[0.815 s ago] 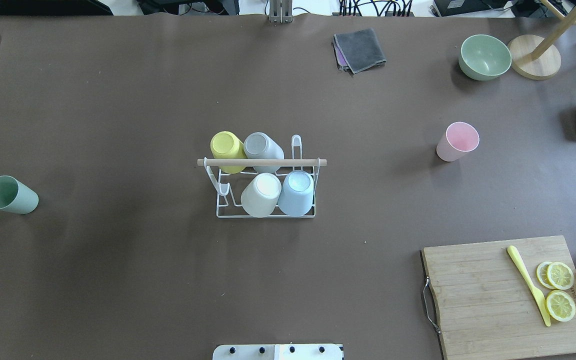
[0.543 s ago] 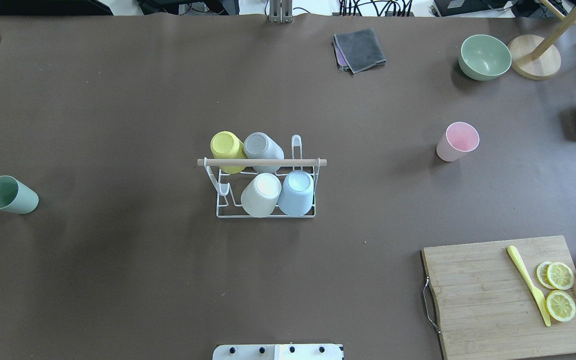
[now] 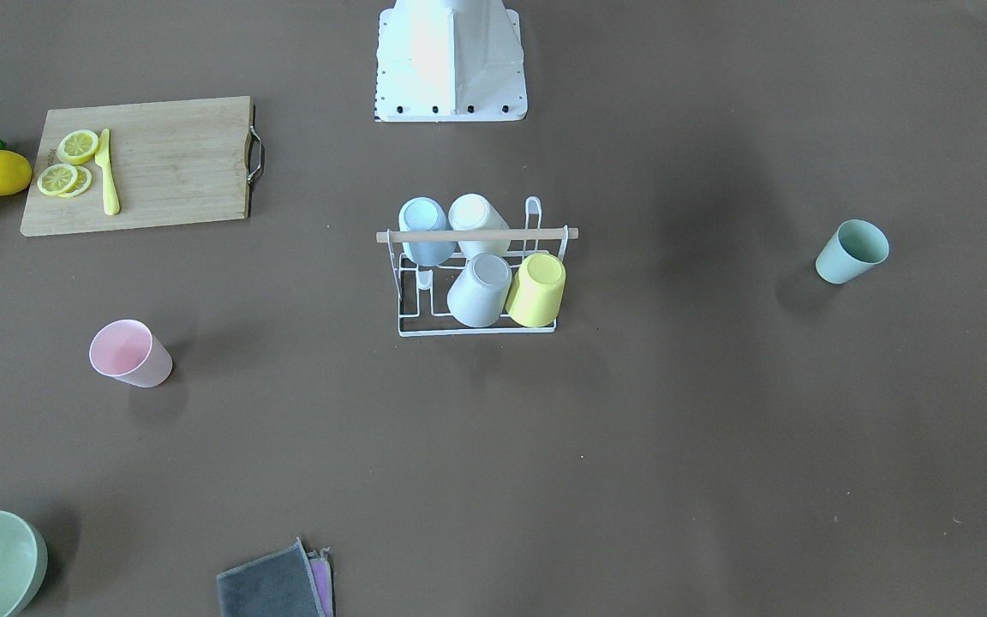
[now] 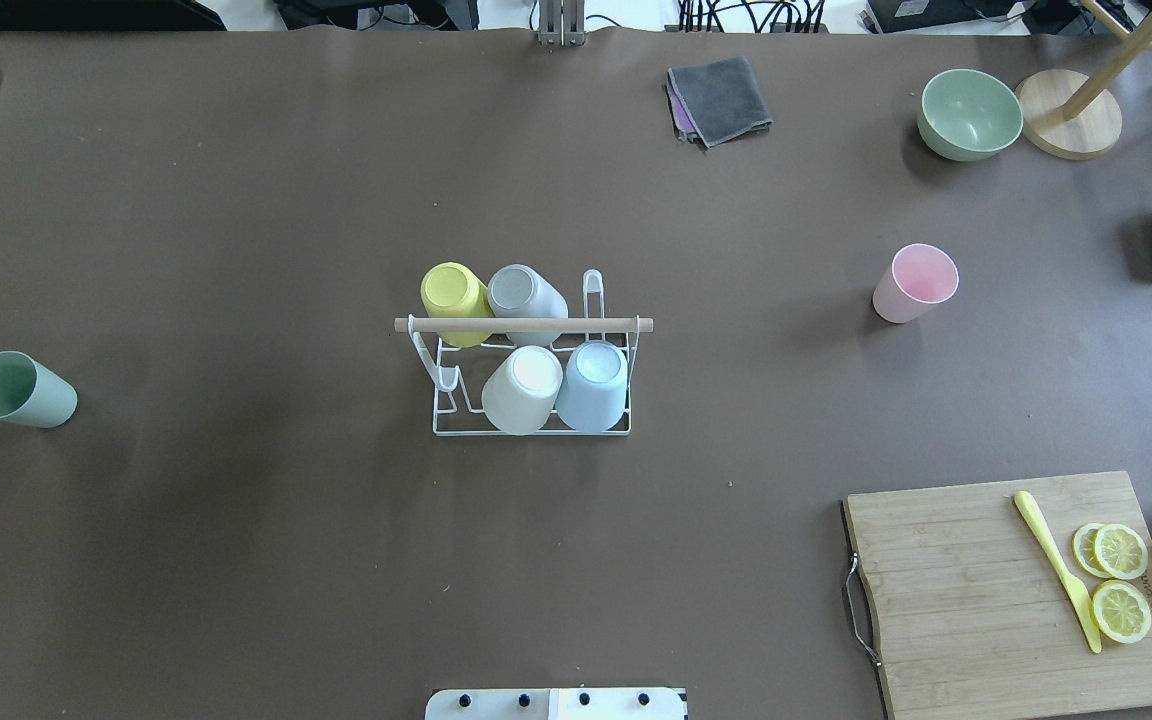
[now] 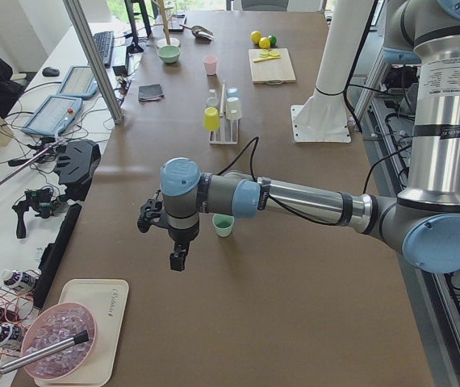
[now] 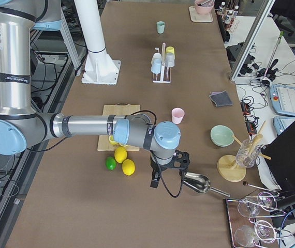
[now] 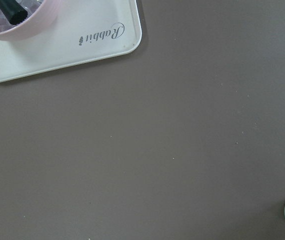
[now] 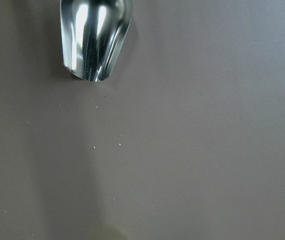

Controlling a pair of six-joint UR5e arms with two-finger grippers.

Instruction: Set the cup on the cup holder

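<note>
Centrally on a brown lab table (image 4: 236, 560), white wire cup holder (image 4: 536, 324) sits, long axis side to side.
Mint-green cup (image 5: 223, 225) upright beside left gripper (image 5: 177, 260); jaw gap cannot be told.

- The left arm (image 5: 311, 200) stretches level toward 9 o'clock in the left-end view; its left gripper (image 5: 178, 260) hangs downward, finger spacing unclear.
- The right arm (image 6: 85, 125) reaches toward 3 o'clock in the right-end view; its right gripper (image 6: 156, 181) points down, finger spacing unclear.

No visible change around cup holder (image 4: 526, 324).
</note>
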